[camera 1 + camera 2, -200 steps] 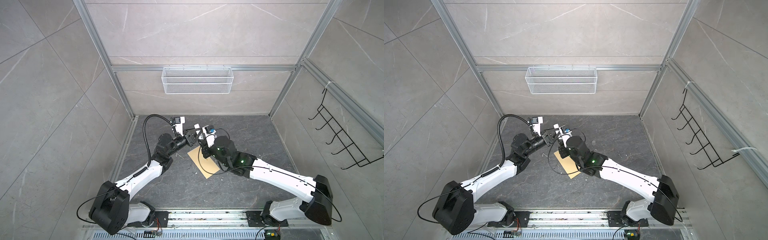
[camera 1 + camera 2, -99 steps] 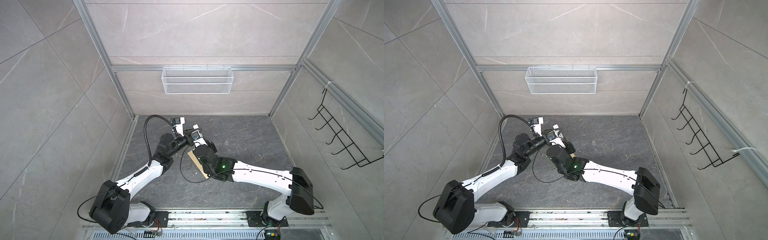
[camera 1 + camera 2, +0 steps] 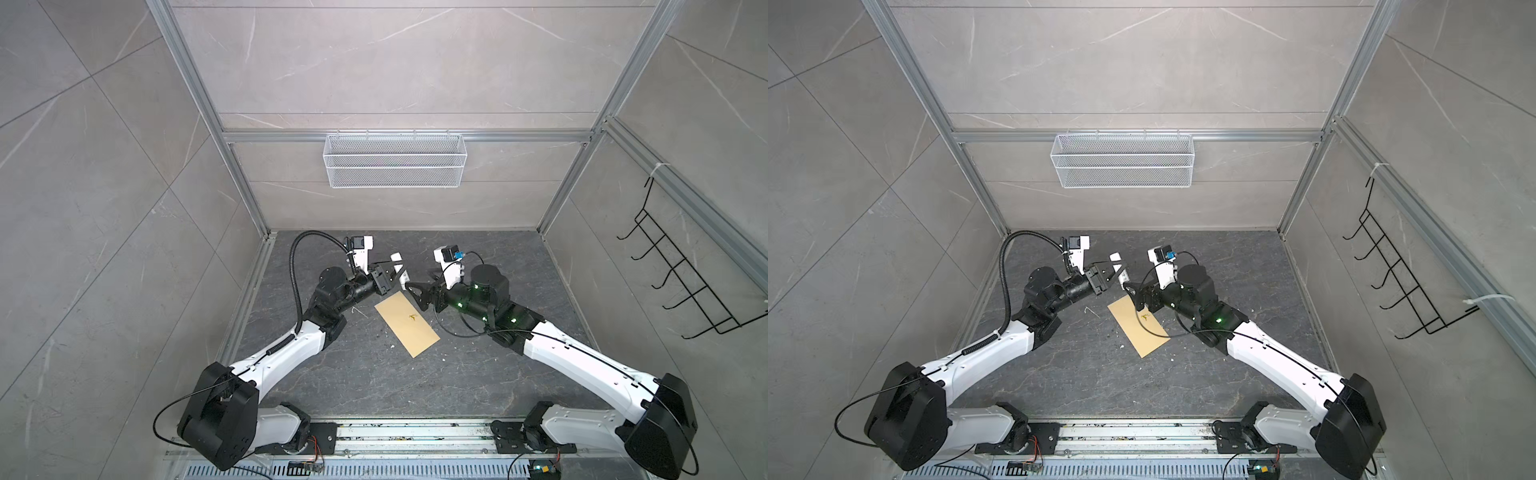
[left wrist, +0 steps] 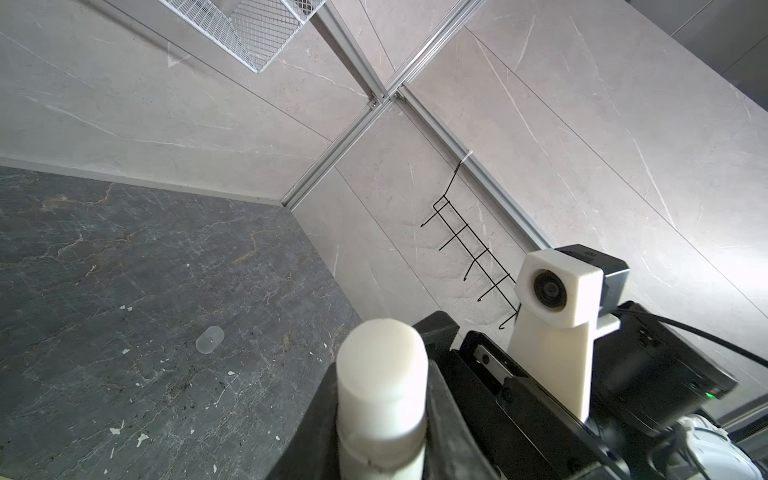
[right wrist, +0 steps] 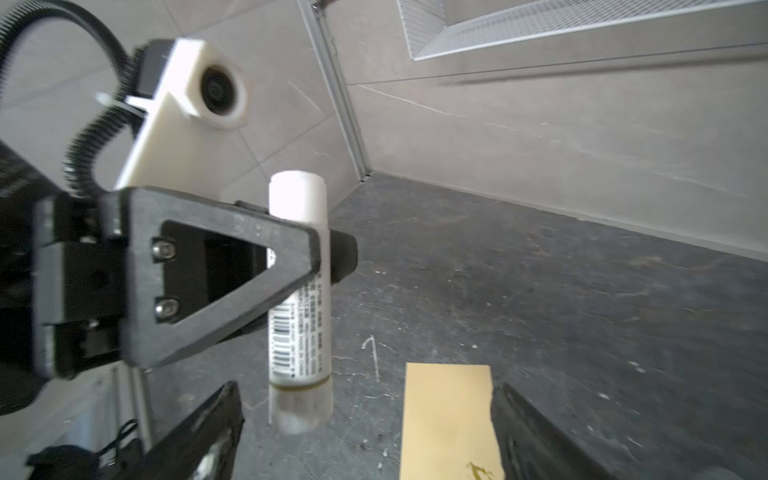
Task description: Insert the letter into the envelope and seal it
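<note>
The left pincer (image 3: 395, 274) was pinching one white glue stick (image 5: 301, 345) across its upper body and holding it upright above the worktop (image 3: 374, 386). The barcode label and the translucent lower end hung below the fingers. The stick's lower end was clear of the surface, back of the worktop's middle.

Facing it, the right pincer (image 3: 417, 296) stood spread wide with nothing between its two fingers. In the right wrist view the stick hung near one finger (image 5: 208, 428) and the envelope's far short edge lay just beside the other.

One envelope (image 3: 405, 332) – plain yellow-tan – lay flat and slantwise about the middle of the worktop. Its far end pointed toward the back left corner, beneath the two pincers, and its near end toward the front right. A single small dark-yellow mark showed on its upper face.

In the left wrist view one small clear cylinder (image 4: 210, 338), cap-like, lay on its side on the dark stone, apart from everything else. Pale specks and crumbs were scattered over the surface – too many and too small to count.

Beyond the worktop's back edge one white wire basket (image 3: 395, 166) hung on the wall. Past the right edge was one black wire hook rack (image 3: 681, 286).
</note>
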`<state>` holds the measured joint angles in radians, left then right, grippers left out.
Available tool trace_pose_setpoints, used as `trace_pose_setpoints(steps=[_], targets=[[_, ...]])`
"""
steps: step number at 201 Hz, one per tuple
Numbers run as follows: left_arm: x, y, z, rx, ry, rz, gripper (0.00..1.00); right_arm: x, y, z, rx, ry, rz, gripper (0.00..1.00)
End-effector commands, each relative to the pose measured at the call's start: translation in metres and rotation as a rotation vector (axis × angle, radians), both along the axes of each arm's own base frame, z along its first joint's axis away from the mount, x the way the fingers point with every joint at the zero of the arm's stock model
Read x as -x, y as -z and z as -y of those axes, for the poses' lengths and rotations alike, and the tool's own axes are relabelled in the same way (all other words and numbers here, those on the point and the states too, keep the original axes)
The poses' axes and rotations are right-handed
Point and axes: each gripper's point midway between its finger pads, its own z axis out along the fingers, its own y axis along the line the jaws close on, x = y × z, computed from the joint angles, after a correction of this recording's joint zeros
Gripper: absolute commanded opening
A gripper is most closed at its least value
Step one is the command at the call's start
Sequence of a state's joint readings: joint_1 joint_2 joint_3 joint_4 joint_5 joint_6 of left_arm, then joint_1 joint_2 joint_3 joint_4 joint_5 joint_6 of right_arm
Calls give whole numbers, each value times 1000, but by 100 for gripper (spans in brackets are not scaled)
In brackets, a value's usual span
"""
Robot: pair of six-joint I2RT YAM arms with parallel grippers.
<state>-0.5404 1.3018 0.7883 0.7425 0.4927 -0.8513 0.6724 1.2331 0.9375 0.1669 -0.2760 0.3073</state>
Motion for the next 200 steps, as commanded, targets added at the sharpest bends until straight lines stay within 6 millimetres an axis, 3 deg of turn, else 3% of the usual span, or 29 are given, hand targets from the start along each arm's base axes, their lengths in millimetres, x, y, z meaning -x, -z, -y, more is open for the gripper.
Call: trace_pose_setpoints(steps=[1,68,120,200], targets=[[15,-45,-2,94,57,100,0,32,-21,-18,-202,-281,-76,88],[19,-54,-3,130,75,109,0,30,-16,-26,-285,-399,-158,66],[17,-53,-2,135,76,104,0,24,-11,-31,-302,-400,-182,50],[12,-43,0,112,66,86,0,11,-7,-28,-298,-323,-197,14]])
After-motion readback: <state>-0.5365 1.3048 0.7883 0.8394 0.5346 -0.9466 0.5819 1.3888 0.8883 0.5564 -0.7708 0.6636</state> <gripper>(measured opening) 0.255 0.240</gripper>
